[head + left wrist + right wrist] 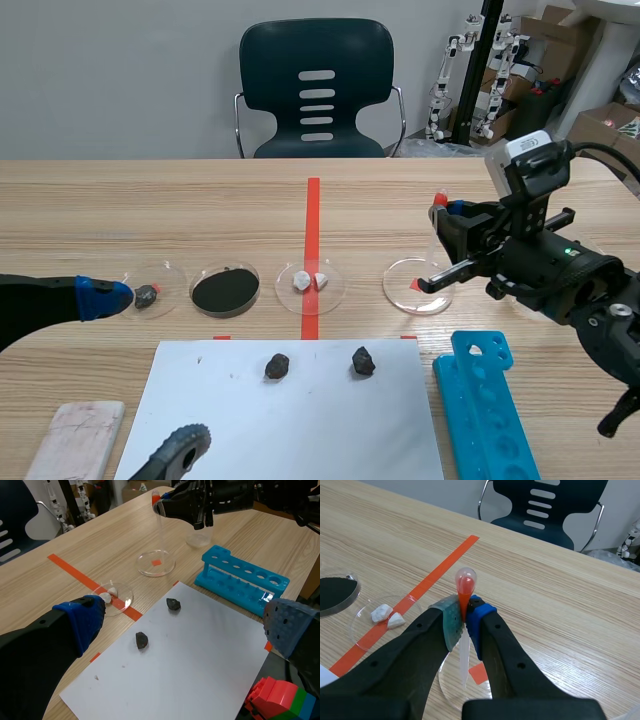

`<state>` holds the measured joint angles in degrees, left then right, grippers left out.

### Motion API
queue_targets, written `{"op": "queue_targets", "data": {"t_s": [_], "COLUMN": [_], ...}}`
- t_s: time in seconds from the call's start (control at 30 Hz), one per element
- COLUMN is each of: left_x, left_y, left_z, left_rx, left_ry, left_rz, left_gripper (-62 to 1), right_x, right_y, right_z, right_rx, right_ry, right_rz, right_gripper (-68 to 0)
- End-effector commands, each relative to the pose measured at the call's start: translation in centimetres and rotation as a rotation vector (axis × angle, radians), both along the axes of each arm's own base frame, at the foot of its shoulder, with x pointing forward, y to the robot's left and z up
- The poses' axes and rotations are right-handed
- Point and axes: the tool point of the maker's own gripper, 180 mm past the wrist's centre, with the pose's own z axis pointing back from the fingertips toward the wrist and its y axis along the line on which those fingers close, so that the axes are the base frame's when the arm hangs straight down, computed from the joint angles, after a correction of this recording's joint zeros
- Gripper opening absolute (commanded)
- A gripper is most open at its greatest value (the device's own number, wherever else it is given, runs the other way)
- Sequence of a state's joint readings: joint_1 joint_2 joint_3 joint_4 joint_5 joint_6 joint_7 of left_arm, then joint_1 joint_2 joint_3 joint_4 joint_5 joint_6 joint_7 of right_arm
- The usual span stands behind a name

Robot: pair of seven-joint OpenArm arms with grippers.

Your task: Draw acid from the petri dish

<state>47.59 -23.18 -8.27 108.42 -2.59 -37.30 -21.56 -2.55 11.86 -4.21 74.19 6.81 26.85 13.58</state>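
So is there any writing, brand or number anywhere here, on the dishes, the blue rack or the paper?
No text can be read anywhere.
Petri dishes, blue rack, white sheet: no lettering.
Pipette in the right claw: no readable marks.
Cardboard boxes at the back: any print is too small to read.
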Motion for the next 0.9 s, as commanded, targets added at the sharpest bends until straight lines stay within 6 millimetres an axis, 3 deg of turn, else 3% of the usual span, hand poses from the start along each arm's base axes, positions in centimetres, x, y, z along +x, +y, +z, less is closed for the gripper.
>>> {"op": "queue_targets", "data": {"t_s": [0.0,0.87], "left_x": [0.24,0.24], "left_y": [-0.11,-0.11], "left_z": [0.79,0.79], "left_rx": [-0.025,-0.025], "left_ry": [-0.022,-0.022], "left_rz": [0.006,0.006], "left_gripper": [1.4,1.4], "right_x": [0.88,0.73], "right_y": [-0.09,0.16], "right_z": [1.39,1.36], "right_rx": [0.005,-0.055], "right_ry": [-0.046,-0.084], "right_rz": [-0.003,0.021], "right_gripper": [-67.3,-67.4]}}
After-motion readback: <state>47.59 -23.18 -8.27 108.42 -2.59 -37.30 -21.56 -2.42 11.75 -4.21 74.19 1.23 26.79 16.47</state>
